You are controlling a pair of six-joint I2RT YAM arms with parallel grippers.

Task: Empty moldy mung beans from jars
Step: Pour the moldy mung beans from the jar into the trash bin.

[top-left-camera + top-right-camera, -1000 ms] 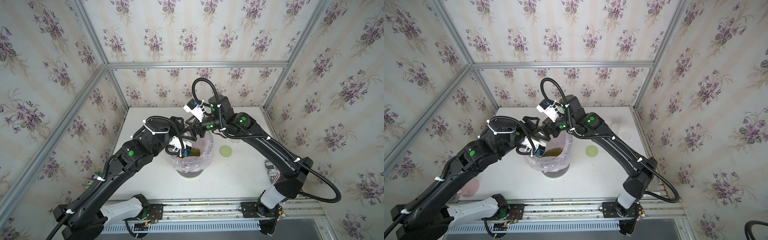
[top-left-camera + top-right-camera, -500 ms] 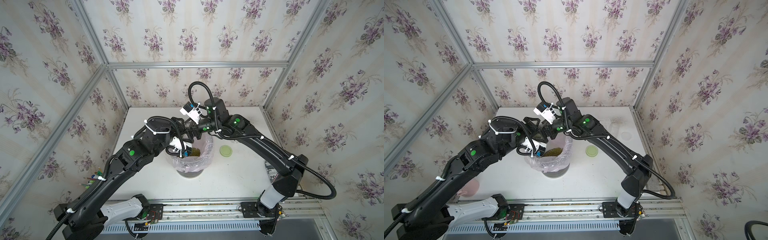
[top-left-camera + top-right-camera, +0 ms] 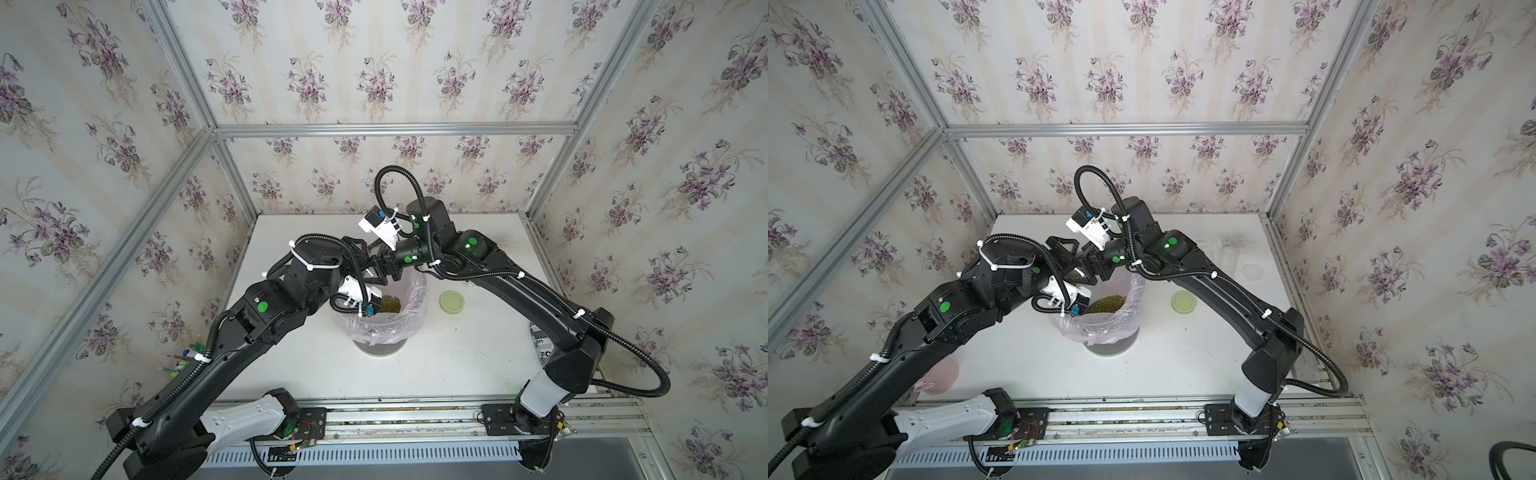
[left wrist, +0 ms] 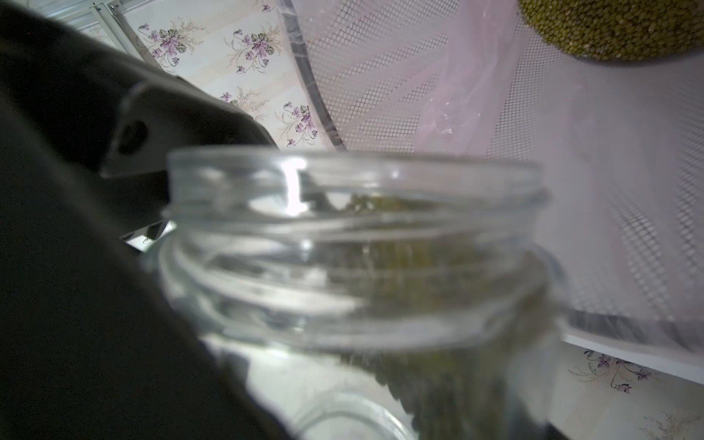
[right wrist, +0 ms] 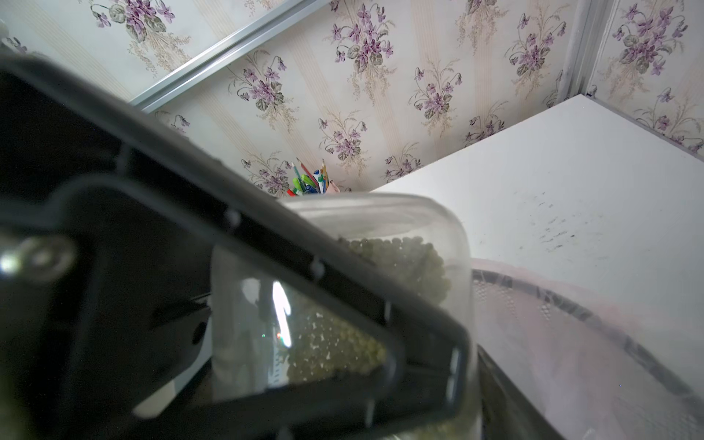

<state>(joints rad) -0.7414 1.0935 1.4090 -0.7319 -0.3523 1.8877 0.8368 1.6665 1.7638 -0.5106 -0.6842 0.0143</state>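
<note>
A clear jar [image 4: 354, 244] with an open threaded mouth hangs tilted over the far rim of the bin [image 3: 380, 330], and my left gripper [image 3: 360, 254] is shut on it. Mung beans [image 5: 404, 259] lie inside the jar, and a heap of mung beans [image 3: 390, 303] sits in the bin's pink bag. My right gripper [image 3: 380, 270] is right against the jar from the other side. A black finger [image 5: 266, 266] crosses the jar, and I cannot make out how the right jaws stand. Both grippers meet above the bin [image 3: 1100, 332] in both top views.
A pale green lid [image 3: 451, 301] lies on the white table right of the bin. A cup of coloured pens [image 3: 183, 361] stands at the left edge. A pink round thing [image 3: 942, 374] sits front left, a printed packet [image 3: 540, 345] at the right edge. A clear round rim [image 4: 343, 423] shows below the jar.
My right arm has swung left and down, bringing its gripper up against the jar at the bin's far rim. The left arm and the jar have hardly moved.
</note>
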